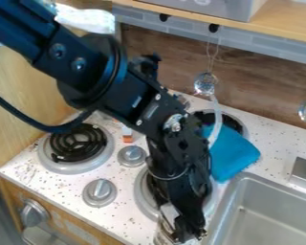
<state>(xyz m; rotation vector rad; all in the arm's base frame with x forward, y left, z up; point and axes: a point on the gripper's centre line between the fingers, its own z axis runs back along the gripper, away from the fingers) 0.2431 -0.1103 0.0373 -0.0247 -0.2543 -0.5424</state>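
Where the toy stove's speckled white top nears its front edge, the black two-finger gripper hangs low at the bottom of the view, on an arm that comes in from the upper left. Right at its tip is a clear or silvery vessel, partly hidden behind it and cut off by the view's lower edge; whether the gripper stands open or is closed on this vessel cannot be told. Behind the gripper, the front right burner shows only in part. Farther back, a soft-looking blue item lies partly over the back right burner, close to the sink's rim, with a whitish curved strip rising by it. Left of the arm are the black coil of the left burner, two round silver knobs and a small orange-and-white piece. The gray metal sink is set in the counter at right. Before the wood-look backsplash hangs a small silvery utensil.
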